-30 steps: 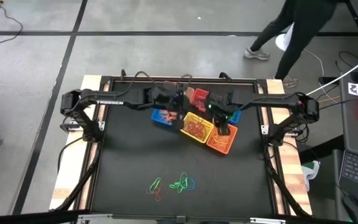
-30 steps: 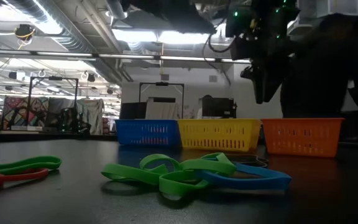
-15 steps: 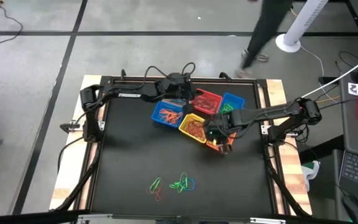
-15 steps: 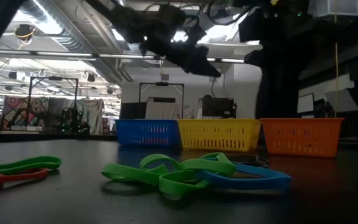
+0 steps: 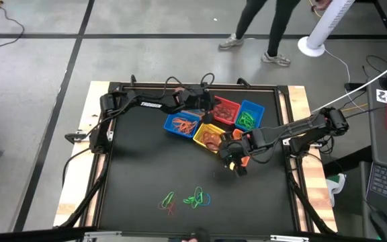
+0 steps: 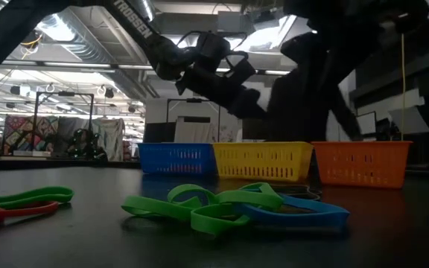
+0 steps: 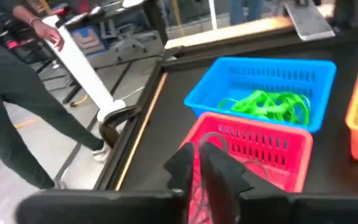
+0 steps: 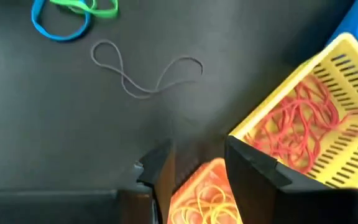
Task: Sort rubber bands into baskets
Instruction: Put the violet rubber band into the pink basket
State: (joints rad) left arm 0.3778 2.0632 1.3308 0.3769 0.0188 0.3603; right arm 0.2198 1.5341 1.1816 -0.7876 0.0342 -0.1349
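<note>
While baskets (image 5: 212, 128) cluster, person (image 5: 264, 27) beyond table (image 5: 140, 175)

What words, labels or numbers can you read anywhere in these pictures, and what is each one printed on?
"TROSSEN": white letters on the left arm, read in the low view.
The same arm carries a white marking in the high view; too small to read there.
A black-and-white patterned tag at the right edge of the high view: a pattern, no readable words.
No readable text on the baskets, the rubber bands or the table.
</note>
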